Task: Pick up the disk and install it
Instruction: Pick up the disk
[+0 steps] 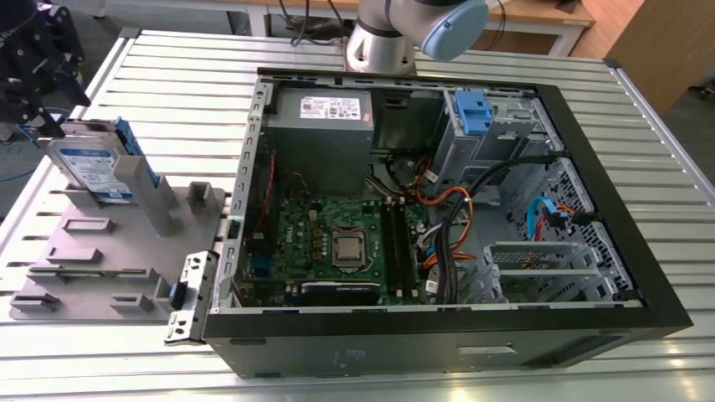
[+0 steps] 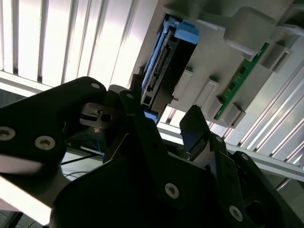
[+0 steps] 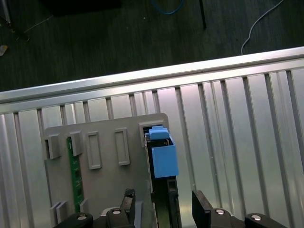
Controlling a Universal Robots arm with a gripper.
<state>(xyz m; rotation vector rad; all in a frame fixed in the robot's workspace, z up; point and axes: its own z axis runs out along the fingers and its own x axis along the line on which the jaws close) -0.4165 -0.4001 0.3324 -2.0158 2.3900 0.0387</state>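
Two fingers (image 3: 202, 211) astride the disk (image 3: 164, 159)

Exterior view: the disk (image 1: 99, 167) stands on edge in the grey fixture plate (image 1: 90, 268), long axis rising from it, with the hand (image 1: 47, 117) at its top end. The open computer case (image 1: 447, 218) lies beside the plate.

First wrist view: the hand (image 3: 164, 211) is apart, straddling the disk with gaps either side.

Second wrist view: a green circuit strip (image 2: 240, 80) sits in a farther slot, clear of the hand.

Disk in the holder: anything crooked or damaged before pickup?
Nothing stands out. The disk stands on edge, seated straight in its slot in the grey holder; the open tool straddles its end.
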